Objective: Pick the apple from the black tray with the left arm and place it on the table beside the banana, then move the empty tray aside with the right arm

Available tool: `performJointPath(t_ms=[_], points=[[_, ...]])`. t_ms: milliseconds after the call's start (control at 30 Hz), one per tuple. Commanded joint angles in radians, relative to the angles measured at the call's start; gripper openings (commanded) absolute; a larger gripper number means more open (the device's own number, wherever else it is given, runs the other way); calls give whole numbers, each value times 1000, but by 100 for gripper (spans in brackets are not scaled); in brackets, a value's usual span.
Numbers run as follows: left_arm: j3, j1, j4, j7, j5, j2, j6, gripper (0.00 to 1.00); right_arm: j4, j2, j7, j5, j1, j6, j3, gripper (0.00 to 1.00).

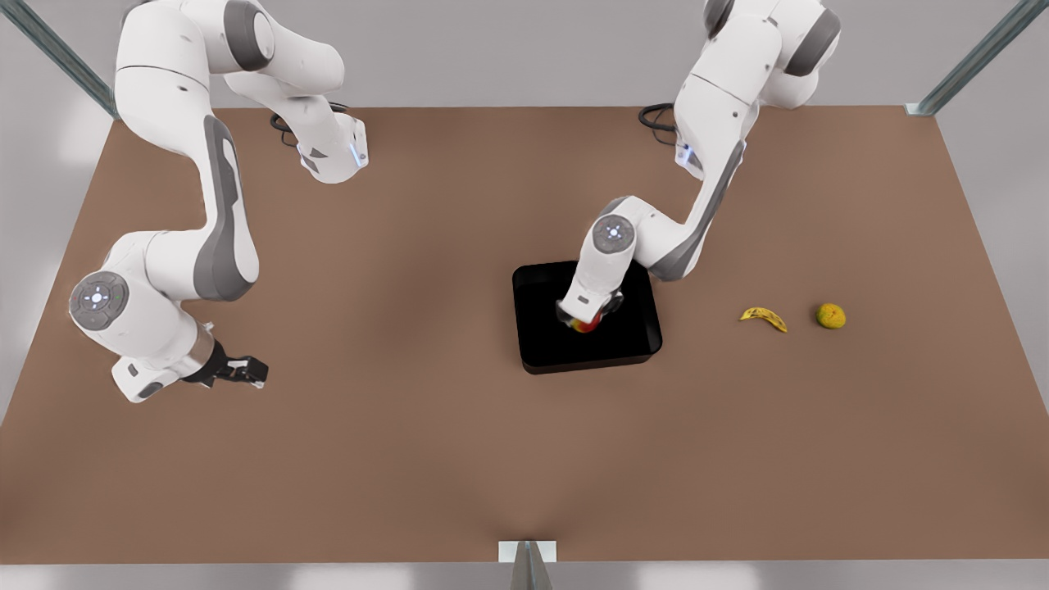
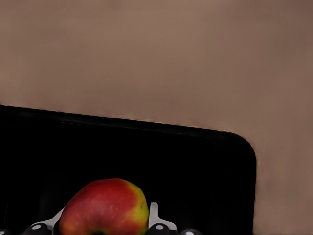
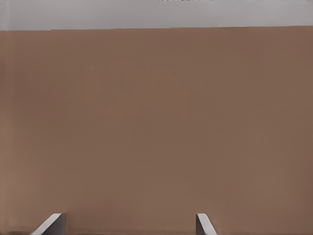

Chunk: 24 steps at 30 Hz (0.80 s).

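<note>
Left gripper is down inside the black tray, fingers on either side of the apple and touching it, apple on the tray floor. Right gripper waits over bare table at the front view's left, fingers spread, holding nothing. Banana lies well apart from the tray, an orange fruit just beside it.

Two arms are counted, each ending in one gripper: the left gripper and the right gripper. One black tray is seen on one tabletop. Three fruits are counted: one apple, one banana, one yellow-orange round fruit.
</note>
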Motion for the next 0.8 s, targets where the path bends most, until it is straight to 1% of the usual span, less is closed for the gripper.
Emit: performJointPath(t_ms=[0,33,67,100,133,200,233,267,333,367,400,433,467,533,567,600,633,667,700,733,767], points=[[8,87,116,240,-4,-24,-490,63,23,-17,63,-19,83,-47,16,100],[21,166,140,410,1,-26,-545,63,86,-15,237,-42,176,-111,16,100],[87,186,140,542,1,-24,-545,63,112,-15,360,-49,256,-140,16,100],[189,197,139,721,-1,-11,-532,64,147,-15,469,-49,325,-182,16,100],[211,267,134,827,-6,17,-476,64,189,-12,502,-46,385,-237,14,100],[211,390,117,951,-9,88,-351,65,198,-11,512,-45,445,-237,14,100],[211,428,116,1008,-12,123,-298,65,198,-11,535,-46,465,-235,14,100],[211,433,99,1013,-13,155,-246,65,195,0,561,-32,499,-239,16,100],[211,450,93,1013,-13,190,-209,65,161,15,784,-31,584,-222,19,100],[209,451,93,1013,-13,203,-199,65,100,9,920,23,586,-133,40,100],[209,460,93,1024,-13,206,-196,85,66,8,1000,32,589,-65,50,100],[209,468,94,1037,-13,207,-196,100,46,8,1112,47,586,-9,77,100],[209,471,94,1039,-13,209,-182,100,2,6,1164,84,589,76,80,100],[209,470,94,1034,-15,210,-180,100,-55,6,1230,83,589,188,93,100],[209,470,99,1030,-21,206,-180,100,-92,8,1246,80,589,274,99,100],[211,471,113,1031,-58,197,-188,100,-153,5,1246,69,589,372,111,100],[211,471,125,1033,-127,137,-196,100,-188,2,1250,11,589,423,116,100],[209,471,215,1033,-234,47,-337,100,-201,6,1276,-11,589,455,123,100],[203,464,464,1007,-248,34,-651,100,-216,11,1269,-14,591,486,129,100],[199,460,499,930,-237,-81,-734,100,-225,28,1269,-72,589,498,137,100],[199,460,418,942,-220,-196,-722,100,-227,43,1264,-80,589,501,139,100]])
